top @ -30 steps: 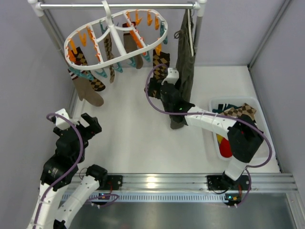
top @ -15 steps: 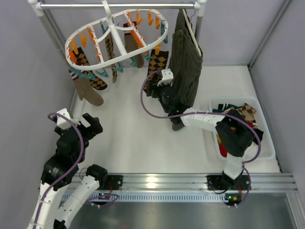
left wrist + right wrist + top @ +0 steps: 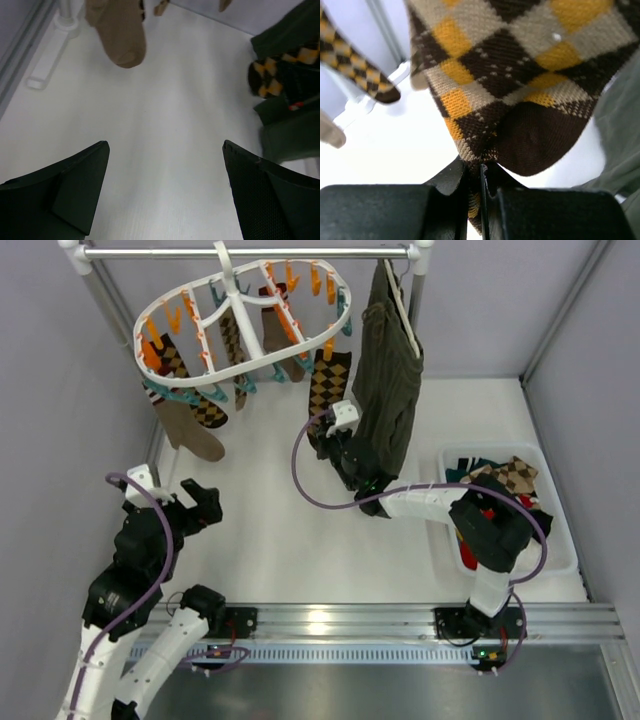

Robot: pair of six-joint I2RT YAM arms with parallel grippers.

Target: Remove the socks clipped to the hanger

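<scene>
The white oval hanger [image 3: 236, 368] hangs from the rail with several socks clipped under it. One argyle sock [image 3: 326, 383] hangs at its right end. My right gripper [image 3: 324, 432] is shut on that sock's checked part; in the right wrist view the argyle sock [image 3: 520, 75] runs down into the closed gripper [image 3: 481, 172]. A tan sock [image 3: 195, 437] and another argyle sock [image 3: 207, 412] hang at the hanger's left. My left gripper [image 3: 196, 504] is open and holds nothing, high over the table at the left; in its own view the gripper [image 3: 165, 146] faces the tan sock's toe [image 3: 122, 37].
A long dark olive garment [image 3: 390, 380] hangs from the metal rail [image 3: 250, 253], right beside the right arm. A white bin [image 3: 560, 558] with clothes sits at the right. The rail's left post [image 3: 110, 300] stands behind the hanger.
My right gripper moved slightly left to the argyle sock's checked part and shut on it. The olive garment swung round. The left arm barely shifted.
</scene>
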